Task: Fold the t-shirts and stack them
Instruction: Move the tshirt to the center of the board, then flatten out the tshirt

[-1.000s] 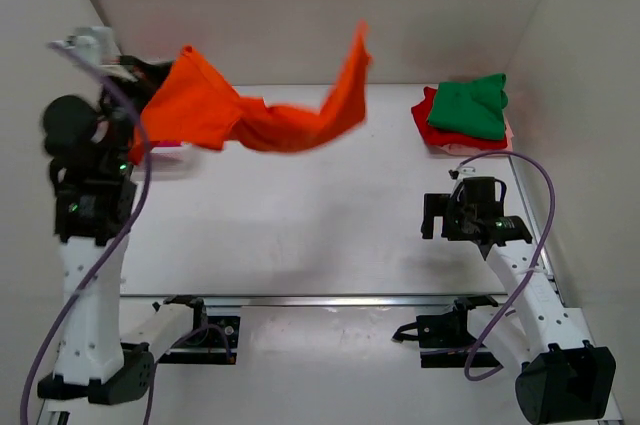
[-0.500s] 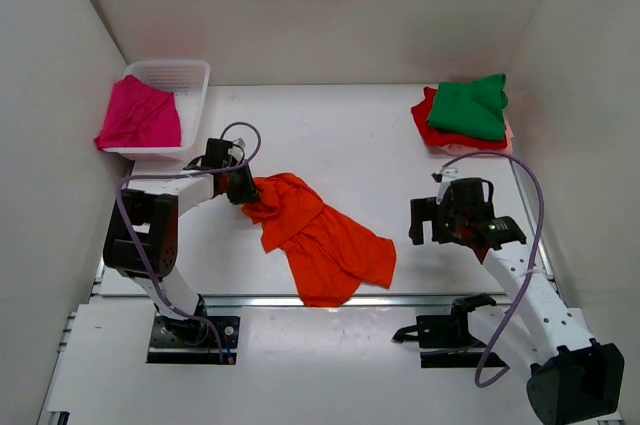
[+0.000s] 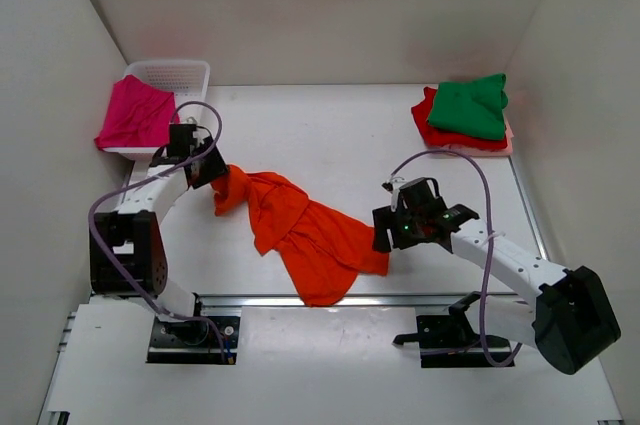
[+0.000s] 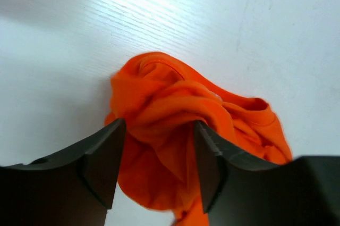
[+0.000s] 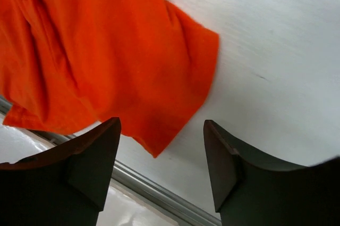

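Note:
The orange t-shirt [image 3: 300, 230] lies crumpled on the table, running from mid-left down toward the front edge. My left gripper [image 3: 212, 173] is at its upper-left end. In the left wrist view the jaws stand open with a bunch of the orange t-shirt [image 4: 175, 103] lying loose between the left gripper [image 4: 156, 154]. My right gripper [image 3: 381, 236] hovers at the shirt's lower-right corner, open, and that pointed corner of the orange t-shirt [image 5: 106, 50] sits between the right gripper [image 5: 162, 133]. A magenta t-shirt [image 3: 135, 115] fills the basket. A green t-shirt [image 3: 470, 105] tops a red one [image 3: 425, 125] at the back right.
The white mesh basket [image 3: 190, 70] stands at the back left against the wall. A metal rail [image 3: 420, 298] runs along the table's front edge, just beyond the shirt's lowest fold, and shows as the rail [image 5: 154, 189] under the right jaws. White walls close in both sides.
The orange shirt went from held high in the air to lying on the table. The left gripper came down and opened. The right arm moved left to the shirt's corner, jaws narrowing.

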`<state>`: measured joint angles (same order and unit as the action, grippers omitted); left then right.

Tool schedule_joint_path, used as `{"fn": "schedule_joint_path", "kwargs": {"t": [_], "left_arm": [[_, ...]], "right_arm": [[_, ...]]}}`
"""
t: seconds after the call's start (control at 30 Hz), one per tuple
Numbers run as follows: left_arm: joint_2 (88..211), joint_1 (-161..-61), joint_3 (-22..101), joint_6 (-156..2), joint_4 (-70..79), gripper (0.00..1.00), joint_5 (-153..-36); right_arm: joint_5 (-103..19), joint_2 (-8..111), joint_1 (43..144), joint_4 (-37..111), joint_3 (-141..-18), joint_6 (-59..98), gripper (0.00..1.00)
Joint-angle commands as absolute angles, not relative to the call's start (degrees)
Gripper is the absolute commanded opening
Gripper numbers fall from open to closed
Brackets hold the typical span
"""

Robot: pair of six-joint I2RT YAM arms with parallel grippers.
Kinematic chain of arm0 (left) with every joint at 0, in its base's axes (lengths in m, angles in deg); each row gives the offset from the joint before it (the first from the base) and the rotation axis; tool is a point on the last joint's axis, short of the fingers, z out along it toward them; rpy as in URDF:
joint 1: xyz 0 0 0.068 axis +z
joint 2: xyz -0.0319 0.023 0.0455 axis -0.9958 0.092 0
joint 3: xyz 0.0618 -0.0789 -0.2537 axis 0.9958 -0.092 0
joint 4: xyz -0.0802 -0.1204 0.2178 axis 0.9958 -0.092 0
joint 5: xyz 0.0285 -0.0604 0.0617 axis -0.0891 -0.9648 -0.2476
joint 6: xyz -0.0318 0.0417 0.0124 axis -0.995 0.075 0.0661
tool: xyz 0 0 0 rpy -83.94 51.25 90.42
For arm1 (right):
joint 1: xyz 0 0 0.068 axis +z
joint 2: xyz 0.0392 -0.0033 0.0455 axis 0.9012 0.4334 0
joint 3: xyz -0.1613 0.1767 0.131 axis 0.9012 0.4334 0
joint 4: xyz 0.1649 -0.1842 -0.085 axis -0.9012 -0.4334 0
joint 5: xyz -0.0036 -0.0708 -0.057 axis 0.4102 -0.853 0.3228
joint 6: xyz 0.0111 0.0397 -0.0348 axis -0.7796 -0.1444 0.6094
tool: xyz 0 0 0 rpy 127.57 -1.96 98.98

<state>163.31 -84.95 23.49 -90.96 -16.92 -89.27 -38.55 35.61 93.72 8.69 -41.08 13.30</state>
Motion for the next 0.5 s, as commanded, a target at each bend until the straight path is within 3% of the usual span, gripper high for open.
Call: {"fn": "schedule_joint_path", "kwargs": {"t": [0.0, 0.1, 0.23, 0.47], "left_arm": [[157.3, -86.7, 26.8, -89.2, -21.8, 0.66, -88.1], [151.9, -91.5, 26.7, -88.4, -24.5, 0.71, -86.4], [142.4, -95.8, 19.7, -90.5, -26.4, 0.75, -89.8], [132.8, -104.0, 0.5, -97.1, -24.4, 0.65, -90.7]], "right_arm": [[-36.6, 35.1, 96.7, 14.9, -38.7, 8.6, 0.6], [-37.2, 35.5, 100.0, 15.9, -36.5, 5.6, 0.52], [-38.2, 35.1, 100.8, 17.4, -34.5, 0.9, 0.51], [-40.0, 32.6, 99.7, 18.0, -31.3, -2.3, 0.51]]}}
